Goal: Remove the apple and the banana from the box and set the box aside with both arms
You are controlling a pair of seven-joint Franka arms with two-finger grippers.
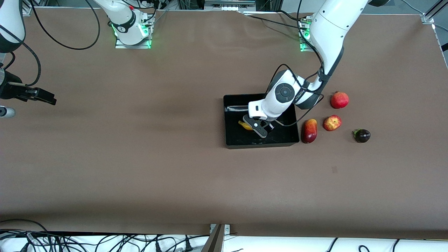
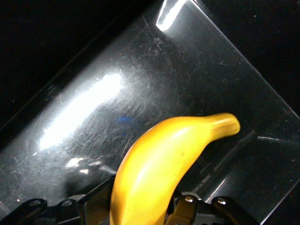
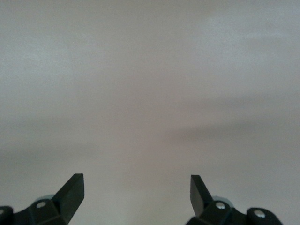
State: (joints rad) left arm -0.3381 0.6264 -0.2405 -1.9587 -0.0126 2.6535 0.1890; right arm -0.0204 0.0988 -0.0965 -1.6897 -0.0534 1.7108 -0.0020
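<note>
The black tray (image 1: pixel 262 143) lies on the brown table near the left arm's end. My left gripper (image 1: pixel 256 128) is down inside it, closing on the yellow banana (image 1: pixel 245 125), which is mostly hidden under the hand. In the left wrist view the banana (image 2: pixel 164 159) sits between the fingers (image 2: pixel 187 208) just over the tray's glossy floor (image 2: pixel 93 108). The small red apple with yellowish blotches (image 1: pixel 332 123) lies on the table beside the tray, toward the left arm's end. My right gripper (image 1: pixel 49 99) is open and empty over bare table (image 3: pixel 137 187) at the right arm's end, waiting.
A dark-red mango (image 1: pixel 309 131) lies against the tray's wall. A red pomegranate (image 1: pixel 339 100) lies farther from the front camera than the apple. A small dark purple fruit (image 1: pixel 362 135) lies nearer the left arm's table end. A grey cylinder (image 1: pixel 6 112) is under the right arm.
</note>
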